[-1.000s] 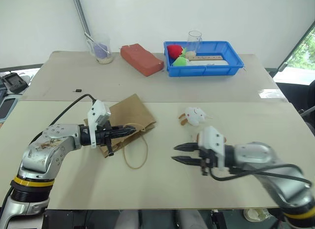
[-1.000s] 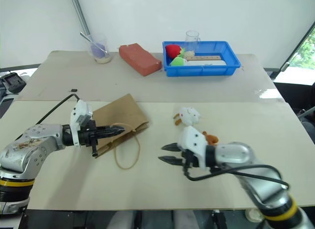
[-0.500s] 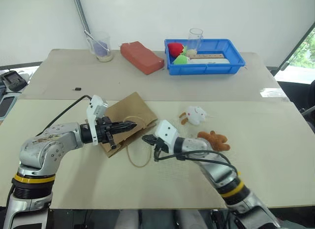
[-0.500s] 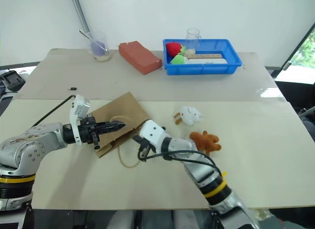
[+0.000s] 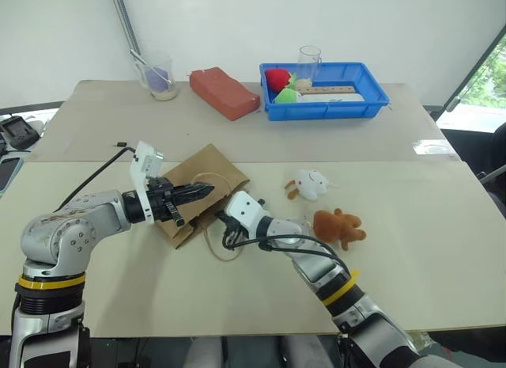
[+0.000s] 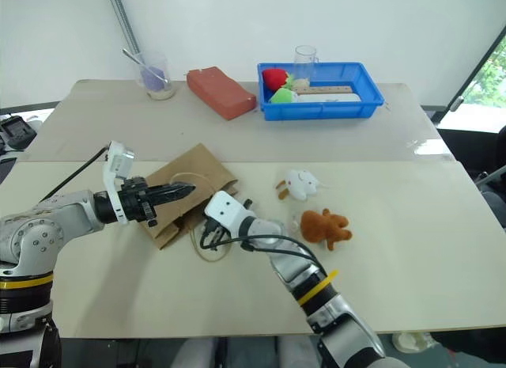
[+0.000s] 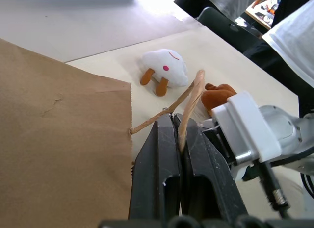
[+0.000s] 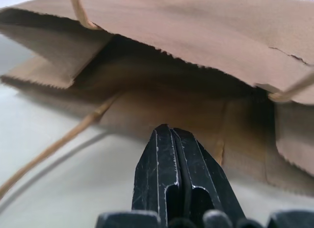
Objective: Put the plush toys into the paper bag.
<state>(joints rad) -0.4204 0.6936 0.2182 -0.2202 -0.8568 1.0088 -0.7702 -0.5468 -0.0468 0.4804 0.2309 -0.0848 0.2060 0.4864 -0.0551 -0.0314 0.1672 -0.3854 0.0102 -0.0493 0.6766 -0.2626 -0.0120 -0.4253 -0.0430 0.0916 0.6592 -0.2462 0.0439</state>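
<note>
White walls back a pale two-part surface (image 5: 118,297), and the paper bag (image 5: 207,172) lying on its side near the middle serves as the landmark for everything else. Its mouth faces the robot's right, toward the toys, which is presumably why both arms are working that edge.

From the bag's left side, the left gripper (image 5: 207,191) reaches across it with its fingers clamped on the upper loop handle (image 7: 189,96); the left wrist view shows the twisted paper pinched between the black fingers. Held this way, the top wall is lifted slightly off the lower one, so the mouth gapes a little instead of lying flat.

At the bag's mouth, the right gripper (image 5: 224,221) points into the opening with its fingers pressed together and holding nothing; the right wrist view looks straight into the dark gap between the paper walls. I judge it is placed there to nudge or spread the opening, not to carry a toy. The lower handle loop (image 5: 224,252) trails on the surface just in front of the mouth.

Both toys remain outside: the white plush toy (image 5: 311,184) sits to the right of the bag, near its mouth, and the brown plush toy (image 5: 337,227) lies further right and nearer the robot. Neither touches the bag or a gripper, so loading has not begun.

Beyond the bag, at the far edge, are a red block (image 5: 224,93) and a blue tray (image 5: 378,97).
</note>
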